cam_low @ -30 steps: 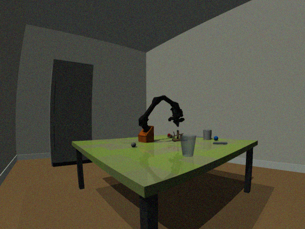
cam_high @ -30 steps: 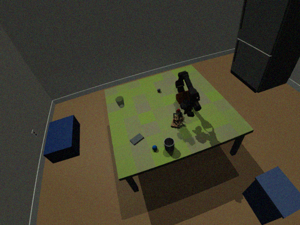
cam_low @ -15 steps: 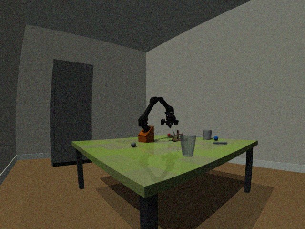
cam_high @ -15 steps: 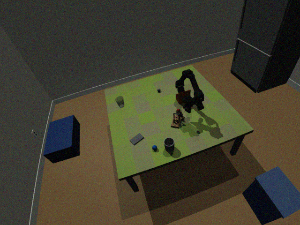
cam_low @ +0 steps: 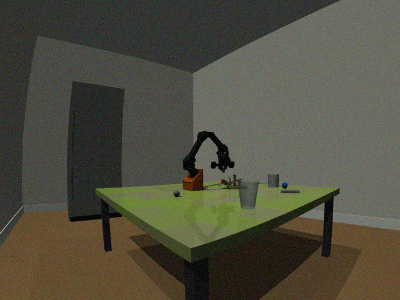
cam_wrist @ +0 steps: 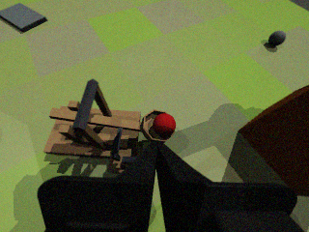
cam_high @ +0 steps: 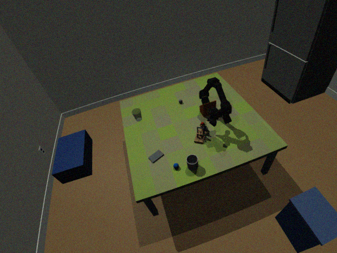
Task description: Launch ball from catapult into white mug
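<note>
We see a tall grey cabinet (cam_high: 294, 49) (cam_low: 95, 148) on the floor, well apart from the green patchwork table (cam_high: 160, 130) (cam_low: 155, 209) (cam_wrist: 183, 63). Two blue boxes (cam_high: 71, 152) (cam_high: 315, 215) stand on the floor around it. On the table, our black arm (cam_high: 222, 95) (cam_low: 195, 148) arches up from its orange base (cam_high: 208, 108) (cam_low: 193, 183) (cam_wrist: 285, 140) and bends down to the gripper (cam_high: 214, 124) (cam_low: 223, 170) (cam_wrist: 155, 146), which hangs above the table near the wooden catapult (cam_high: 201, 134) (cam_low: 233, 187) (cam_wrist: 94, 130). Our fingers are together, tips meeting, with nothing between them. The mug (cam_high: 192, 162) (cam_low: 273, 180), greyish in this light, stands upright near the table's edge; a clear tumbler (cam_high: 137, 114) (cam_low: 248, 194) stands well apart from it. A flat grey slab (cam_high: 156, 156) (cam_low: 290, 191) (cam_wrist: 22, 16) lies near a blue ball (cam_high: 176, 165) (cam_low: 284, 185), itself beside the mug. A dark ball (cam_high: 180, 101) (cam_low: 176, 193) (cam_wrist: 277, 38) rests well apart from these. Smallest for us is the red ball (cam_high: 202, 124) (cam_low: 223, 181) (cam_wrist: 164, 124), sitting in the catapult's cup, below our fingertips and apart from them; the wrist view shows it just past the tips.
</note>
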You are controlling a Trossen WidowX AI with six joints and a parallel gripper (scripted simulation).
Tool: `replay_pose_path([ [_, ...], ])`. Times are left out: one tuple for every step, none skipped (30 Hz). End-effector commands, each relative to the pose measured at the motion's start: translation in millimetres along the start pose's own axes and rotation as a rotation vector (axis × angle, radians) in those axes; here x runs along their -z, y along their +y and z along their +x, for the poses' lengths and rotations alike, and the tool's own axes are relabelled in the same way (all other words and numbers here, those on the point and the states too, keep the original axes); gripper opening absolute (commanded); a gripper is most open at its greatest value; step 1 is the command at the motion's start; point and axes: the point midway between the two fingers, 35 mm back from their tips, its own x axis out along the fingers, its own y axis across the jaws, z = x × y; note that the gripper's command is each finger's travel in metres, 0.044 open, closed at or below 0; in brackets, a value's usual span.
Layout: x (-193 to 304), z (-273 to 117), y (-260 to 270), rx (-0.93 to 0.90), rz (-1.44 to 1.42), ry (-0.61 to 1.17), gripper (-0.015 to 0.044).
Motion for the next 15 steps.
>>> replay_pose_path([
  [4.9, 7.0, -1.1, 0.003, -0.003, -0.008, 0.0000],
  [6.1, 8.1, -1.1, 0.003, -0.004, -0.007, 0.0000],
  [7.3, 9.2, -1.1, 0.002, -0.005, -0.007, 0.0000],
  [8.5, 10.4, -1.1, 0.002, -0.005, -0.006, 0.0000],
  [9.6, 11.5, -1.0, 0.002, -0.006, -0.006, 0.0000],
  [10.8, 12.7, -1.0, 0.002, -0.006, -0.005, 0.0000],
  [12.0, 13.9, -1.0, 0.001, -0.007, -0.005, 0.0000],
  [13.2, 15.0, -1.0, 0.001, -0.008, -0.004, 0.0000],
  [14.3, 16.2, -1.0, 0.001, -0.008, -0.004, 0.0000],
  [15.5, 17.3, -1.0, 0.000, -0.009, -0.003, 0.0000],
  [16.7, 18.5, -1.0, 0.000, -0.010, -0.003, 0.0000],
  [17.8, 19.7, -1.1, 0.000, -0.010, -0.002, 0.0000],
  [19.0, 20.8, -1.1, 0.000, -0.011, -0.002, 0.0000],
  [20.1, 22.0, -1.1, -0.001, -0.012, -0.001, 0.0000],
  [21.3, 23.2, -1.1, -0.001, -0.012, -0.001, 0.0000],
])
